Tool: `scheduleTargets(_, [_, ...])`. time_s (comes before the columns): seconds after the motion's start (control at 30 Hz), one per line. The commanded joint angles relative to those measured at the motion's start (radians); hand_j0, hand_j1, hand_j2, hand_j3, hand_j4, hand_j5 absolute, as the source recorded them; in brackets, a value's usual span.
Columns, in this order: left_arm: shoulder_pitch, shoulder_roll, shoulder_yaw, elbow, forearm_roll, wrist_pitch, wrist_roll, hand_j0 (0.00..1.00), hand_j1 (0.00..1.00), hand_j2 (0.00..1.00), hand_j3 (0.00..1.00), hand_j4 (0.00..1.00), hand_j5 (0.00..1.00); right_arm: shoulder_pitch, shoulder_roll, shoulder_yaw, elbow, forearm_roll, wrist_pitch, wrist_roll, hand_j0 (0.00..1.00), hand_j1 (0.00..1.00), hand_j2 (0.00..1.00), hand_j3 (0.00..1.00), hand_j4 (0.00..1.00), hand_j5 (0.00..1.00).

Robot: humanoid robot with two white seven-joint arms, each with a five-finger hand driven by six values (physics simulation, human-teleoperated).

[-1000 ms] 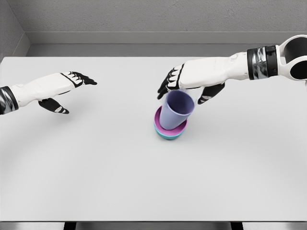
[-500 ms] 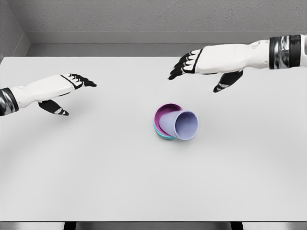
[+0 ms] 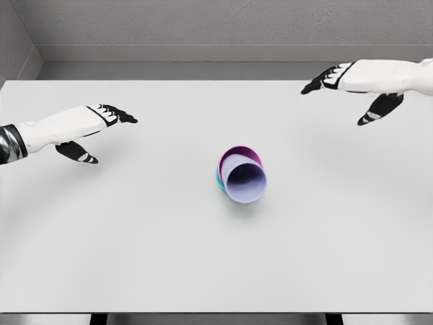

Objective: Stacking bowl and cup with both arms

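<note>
A lavender cup (image 3: 244, 179) lies tipped over in the stacked bowls at the table's middle, its mouth facing me. Under it sit a magenta bowl (image 3: 233, 153) and a teal bowl (image 3: 220, 181), of which only slivers show. My right hand (image 3: 345, 91) hovers open at the far right, well away from the cup, fingers spread and holding nothing. Over the table's left side my left hand (image 3: 101, 128) is open too, far from the stack.
The white table (image 3: 135, 237) runs to a grey back wall; its front edge lies near the bottom of the view.
My right hand has let go of the cup and drawn back up and to the right. The cup has toppled from leaning upright to lying in the bowls. The left arm has not moved.
</note>
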Motion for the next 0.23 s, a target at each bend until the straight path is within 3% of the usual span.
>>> scheduleTargets(0.0, [0.0,0.002,0.0,0.0,0.007,0.002,0.001,1.0,1.0,1.0,1.0,1.0,1.0,0.002,-0.012,-0.003,0.004,-0.007,0.003,-0.001,1.0,1.0,1.0,1.0,1.0,1.0])
scheduleTargets(0.2, [0.0,0.0,-0.001,0.0,0.004,0.002,0.001,1.0,1.0,1.0,1.0,1.0,1.0,0.012,-0.011,-0.003,0.002,-0.006,0.003,-0.002,1.0,1.0,1.0,1.0,1.0,1.0])
